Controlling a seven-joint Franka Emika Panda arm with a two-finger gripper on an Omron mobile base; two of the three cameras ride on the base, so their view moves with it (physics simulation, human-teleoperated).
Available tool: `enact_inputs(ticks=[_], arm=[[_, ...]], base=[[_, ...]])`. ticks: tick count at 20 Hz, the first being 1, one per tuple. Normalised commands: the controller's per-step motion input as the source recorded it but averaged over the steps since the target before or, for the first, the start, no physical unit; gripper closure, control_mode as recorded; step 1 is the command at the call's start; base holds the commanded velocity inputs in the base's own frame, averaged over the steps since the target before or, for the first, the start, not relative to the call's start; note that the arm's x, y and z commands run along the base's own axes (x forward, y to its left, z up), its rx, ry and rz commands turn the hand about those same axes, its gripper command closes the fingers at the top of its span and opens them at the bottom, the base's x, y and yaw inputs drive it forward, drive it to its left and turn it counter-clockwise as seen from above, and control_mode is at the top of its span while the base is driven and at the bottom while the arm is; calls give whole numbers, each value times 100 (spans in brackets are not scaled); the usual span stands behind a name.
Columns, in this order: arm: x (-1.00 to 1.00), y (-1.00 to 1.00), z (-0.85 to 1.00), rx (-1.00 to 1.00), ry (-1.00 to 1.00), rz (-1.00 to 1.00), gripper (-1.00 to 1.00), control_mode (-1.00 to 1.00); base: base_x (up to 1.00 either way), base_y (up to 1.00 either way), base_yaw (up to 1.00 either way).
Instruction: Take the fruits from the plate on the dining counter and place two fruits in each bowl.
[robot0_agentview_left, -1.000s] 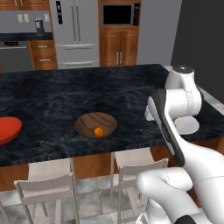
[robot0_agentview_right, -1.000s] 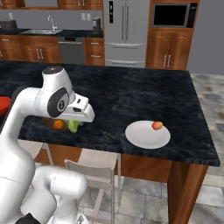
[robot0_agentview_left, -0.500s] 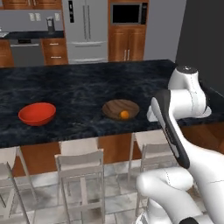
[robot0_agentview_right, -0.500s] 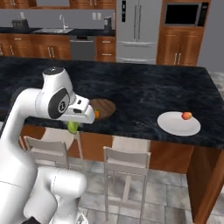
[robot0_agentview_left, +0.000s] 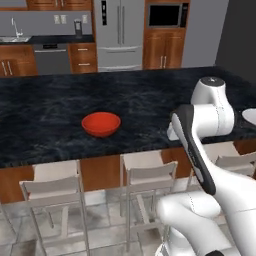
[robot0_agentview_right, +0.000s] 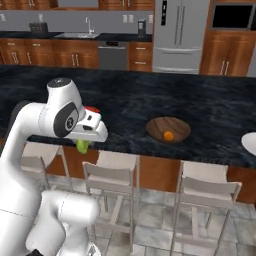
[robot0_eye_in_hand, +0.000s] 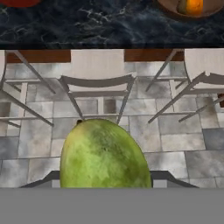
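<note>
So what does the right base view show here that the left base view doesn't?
The right base view shows the green fruit held in the gripper off the counter's near edge, above the chairs, plus the wooden bowl with the orange fruit in it. The left base view shows the red bowl whole; from the right, the arm covers most of it. Both share the dining counter, the chairs along its near side, the plate cut by the picture's edge, and the fridge behind.
</note>
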Motion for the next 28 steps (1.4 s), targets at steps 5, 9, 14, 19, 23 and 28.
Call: enact_inputs(ticks=[5,9,14,19,23,28], arm=[[0,0,0,0,0,0,100,100],[0,0,0,0,0,0,100,100],[0,0,0,0,0,0,100,100],[0,0,0,0,0,0,100,100],[0,0,0,0,0,0,100,100],[17,0,0,0,0,0,100,-100]], base=[[29,61,0],[50,0,0],[27,55,0],[44,69,0],[65,22,0],[56,0,0]])
